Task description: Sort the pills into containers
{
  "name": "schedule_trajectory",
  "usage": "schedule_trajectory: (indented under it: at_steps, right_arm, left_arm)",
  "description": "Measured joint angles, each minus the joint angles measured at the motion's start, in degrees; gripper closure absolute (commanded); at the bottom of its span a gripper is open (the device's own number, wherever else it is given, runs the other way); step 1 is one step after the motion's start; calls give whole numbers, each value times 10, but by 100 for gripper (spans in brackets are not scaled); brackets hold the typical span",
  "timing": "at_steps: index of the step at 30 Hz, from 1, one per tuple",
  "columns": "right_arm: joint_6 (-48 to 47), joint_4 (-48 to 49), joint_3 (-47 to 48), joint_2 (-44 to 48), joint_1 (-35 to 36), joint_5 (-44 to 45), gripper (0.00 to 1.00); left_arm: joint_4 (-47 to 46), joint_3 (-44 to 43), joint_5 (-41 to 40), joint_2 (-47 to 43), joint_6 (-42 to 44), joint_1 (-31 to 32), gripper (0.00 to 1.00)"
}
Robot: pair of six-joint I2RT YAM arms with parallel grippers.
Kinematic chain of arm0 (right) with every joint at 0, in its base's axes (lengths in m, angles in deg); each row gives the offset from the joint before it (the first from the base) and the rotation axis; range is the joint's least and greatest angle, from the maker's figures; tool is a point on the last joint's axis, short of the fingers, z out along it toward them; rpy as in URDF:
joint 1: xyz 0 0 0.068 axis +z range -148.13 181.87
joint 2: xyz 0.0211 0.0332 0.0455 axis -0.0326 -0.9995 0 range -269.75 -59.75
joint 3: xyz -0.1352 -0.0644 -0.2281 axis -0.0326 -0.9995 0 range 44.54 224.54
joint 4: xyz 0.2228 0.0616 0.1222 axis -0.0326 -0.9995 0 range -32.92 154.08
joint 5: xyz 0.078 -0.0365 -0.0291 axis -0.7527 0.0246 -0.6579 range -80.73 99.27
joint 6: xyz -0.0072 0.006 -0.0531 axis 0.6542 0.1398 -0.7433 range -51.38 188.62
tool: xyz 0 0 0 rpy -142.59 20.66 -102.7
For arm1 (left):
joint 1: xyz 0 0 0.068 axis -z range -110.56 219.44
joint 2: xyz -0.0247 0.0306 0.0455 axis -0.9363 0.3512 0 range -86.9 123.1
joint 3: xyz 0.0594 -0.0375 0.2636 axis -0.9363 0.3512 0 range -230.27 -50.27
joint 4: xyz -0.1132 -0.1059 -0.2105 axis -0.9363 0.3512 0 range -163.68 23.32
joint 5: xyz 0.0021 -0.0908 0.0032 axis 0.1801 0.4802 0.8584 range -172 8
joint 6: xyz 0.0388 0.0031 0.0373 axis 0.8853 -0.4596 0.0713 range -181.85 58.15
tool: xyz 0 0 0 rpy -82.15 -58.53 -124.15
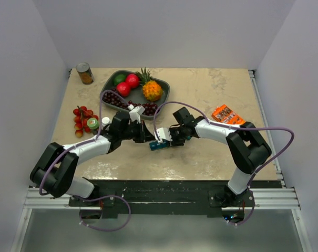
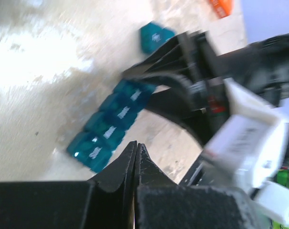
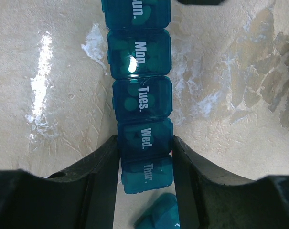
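Clamping the strip (image 3: pixel 140 100) at "Wed.", the right gripper (image 3: pixel 144 142) held it. The left gripper (image 2: pixel 136 149) was clenched empty nearby.

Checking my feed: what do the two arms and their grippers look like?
The left arm and right arm both have white links with black joints, and a purple cable loops alongside each. Each wrist carries a white camera block. The left gripper and right gripper have plain black tapered fingers.
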State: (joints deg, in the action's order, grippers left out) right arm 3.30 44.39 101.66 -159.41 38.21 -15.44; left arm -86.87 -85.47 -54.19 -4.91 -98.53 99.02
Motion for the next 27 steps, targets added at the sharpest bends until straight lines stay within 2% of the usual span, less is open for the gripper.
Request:
schedule_trajectory:
  at_steps: [6, 10, 12, 16, 19, 20, 22, 23, 25, 27]
  right_arm:
    - [1, 0, 1, -1, 0, 0, 74]
    - [2, 0, 2, -1, 0, 0, 75]
    - [1, 0, 2, -1, 0, 0, 75]
    - [2, 0, 2, -1, 0, 1, 75]
    - [2, 0, 2, -2, 0, 1, 64]
    - [2, 0, 2, -2, 0, 1, 54]
    - [6, 0, 3, -2, 0, 2, 41]
    - [9, 0, 3, -2, 0, 1, 32]
    - [21, -1, 4, -2, 0, 0, 23]
    - [30, -2, 8, -2, 0, -1, 14]
  left_arm:
    - [-24, -3, 19, 3, -8, -3, 100]
    - [-53, 24, 19, 76, -17, -3, 100]
    - [-86, 31, 53, 114, -35, -6, 100]
    - [-113, 29, 58, 125, -38, -6, 100]
    - [-102, 28, 51, 116, -36, -6, 100]
    - [-90, 27, 45, 109, -32, -6, 100]
    - [-57, 22, 28, 90, -26, -7, 97]
    - [-41, 20, 23, 81, -25, -7, 87]
    - [-1, 10, 6, 48, -15, -10, 77]
    - [35, -5, -12, 7, -3, -15, 63]
